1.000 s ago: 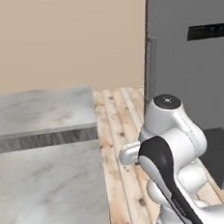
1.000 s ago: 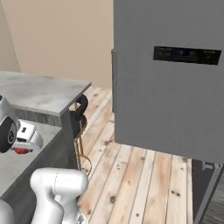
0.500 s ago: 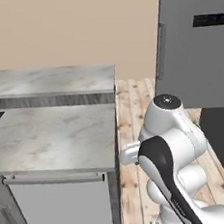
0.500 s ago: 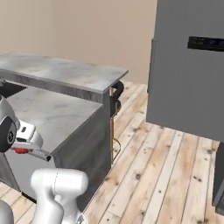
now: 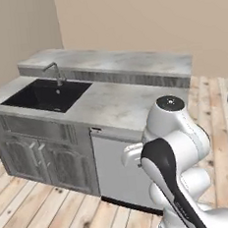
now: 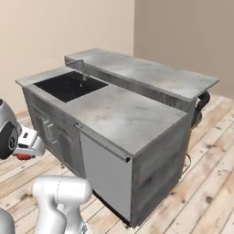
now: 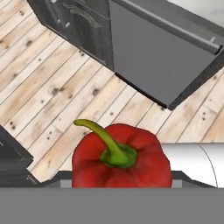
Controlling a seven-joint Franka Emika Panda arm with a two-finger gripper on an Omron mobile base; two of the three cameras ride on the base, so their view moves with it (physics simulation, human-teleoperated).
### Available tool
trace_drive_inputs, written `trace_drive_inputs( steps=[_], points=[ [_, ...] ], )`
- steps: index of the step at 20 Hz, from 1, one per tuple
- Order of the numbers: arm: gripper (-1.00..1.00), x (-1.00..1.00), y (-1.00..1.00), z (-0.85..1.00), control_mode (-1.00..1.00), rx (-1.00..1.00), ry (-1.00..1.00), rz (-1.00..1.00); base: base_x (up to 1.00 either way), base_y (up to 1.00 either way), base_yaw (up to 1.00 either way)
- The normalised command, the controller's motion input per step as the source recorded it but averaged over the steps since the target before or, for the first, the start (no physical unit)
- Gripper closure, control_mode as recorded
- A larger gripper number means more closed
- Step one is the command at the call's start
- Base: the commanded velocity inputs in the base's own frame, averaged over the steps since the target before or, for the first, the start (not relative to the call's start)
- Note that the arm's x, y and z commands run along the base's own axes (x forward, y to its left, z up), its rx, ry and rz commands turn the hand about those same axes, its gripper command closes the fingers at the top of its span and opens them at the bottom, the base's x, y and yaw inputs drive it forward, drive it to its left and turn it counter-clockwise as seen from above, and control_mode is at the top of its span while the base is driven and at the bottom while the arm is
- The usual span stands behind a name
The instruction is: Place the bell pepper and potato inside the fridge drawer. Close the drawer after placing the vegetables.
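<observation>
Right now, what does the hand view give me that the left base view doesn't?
Hand view alone: the bell pepper, red with a green stem, sitting close against the camera between the gripper's jaws, which are shut on it.

Left base view alone: the black sink with its faucet, the grey counter top and the raised ledge behind it.

Both: the wooden floor, the dark cabinet doors and the plain flat panel beside them.
</observation>
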Motion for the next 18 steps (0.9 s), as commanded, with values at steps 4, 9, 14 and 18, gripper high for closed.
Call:
trace_drive_inputs(
  steps=[4, 9, 14, 18],
  points=[
    [1.0, 0.0, 0.0, 0.0, 1.0, 0.0, 0.0, 0.0, 0.08, 1.0, 0.43],
    [1.0, 0.0, 0.0, 0.0, 1.0, 0.0, 0.0, 0.0, 0.81, 0.97, 0.26],
    [1.0, 0.0, 0.0, 0.0, 1.0, 0.0, 0.0, 0.0, 1.0, 0.88, 0.01],
    [1.0, 0.0, 0.0, 0.0, 1.0, 0.0, 0.0, 0.0, 1.0, 0.81, 0.04]
  ],
)
